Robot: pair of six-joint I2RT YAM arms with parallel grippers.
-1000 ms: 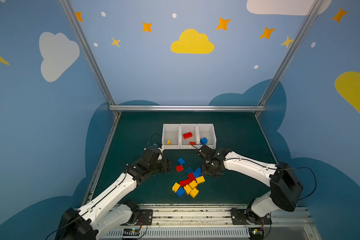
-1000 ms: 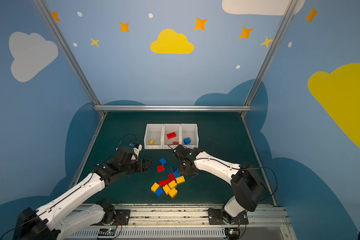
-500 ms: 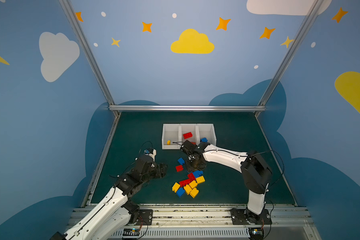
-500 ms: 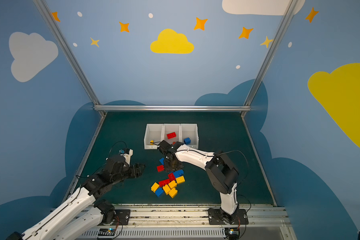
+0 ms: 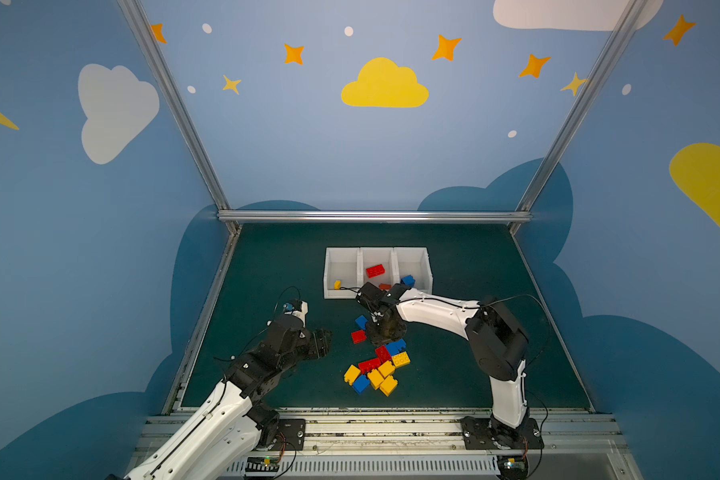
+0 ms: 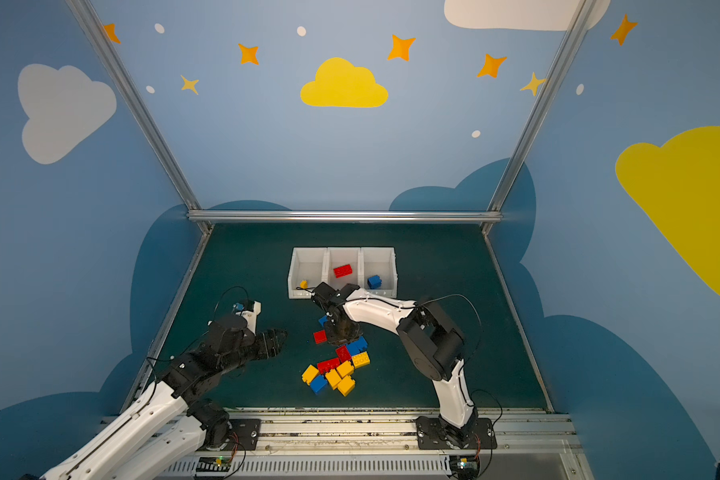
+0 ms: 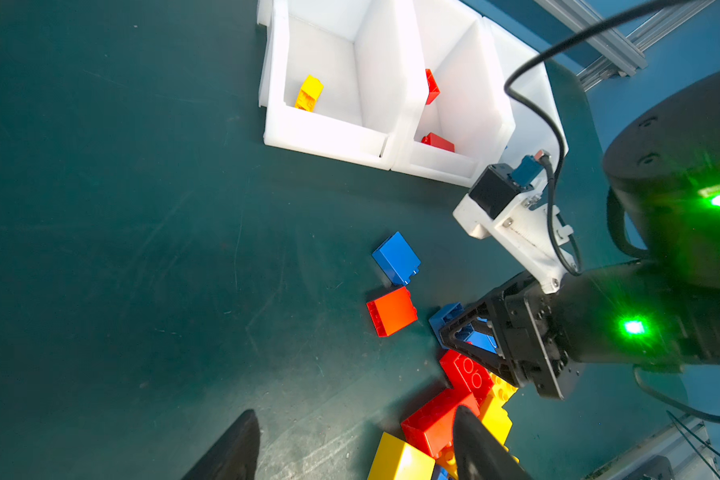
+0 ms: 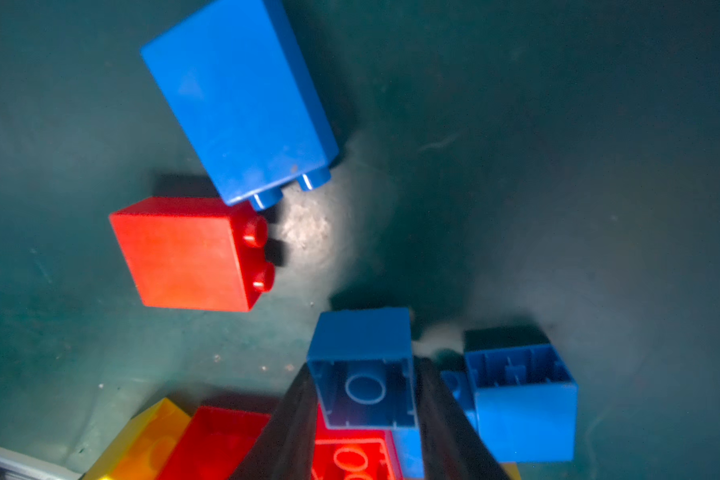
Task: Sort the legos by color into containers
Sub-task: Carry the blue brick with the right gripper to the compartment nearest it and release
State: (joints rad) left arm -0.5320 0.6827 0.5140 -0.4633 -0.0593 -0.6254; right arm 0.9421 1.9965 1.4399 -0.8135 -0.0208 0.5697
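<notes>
Right hand clamped on small blue lego, hollow underside showing, left hand spread apart.

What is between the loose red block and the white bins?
A blue block lies between the loose red block and the white bins, then bare green mat. The left wrist view shows it.

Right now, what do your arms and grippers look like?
Both arms have white link shells and black joints with thin black cables looping alongside. The left gripper and right gripper are black with tapered fingers. Green lights glow on the right arm.
</notes>
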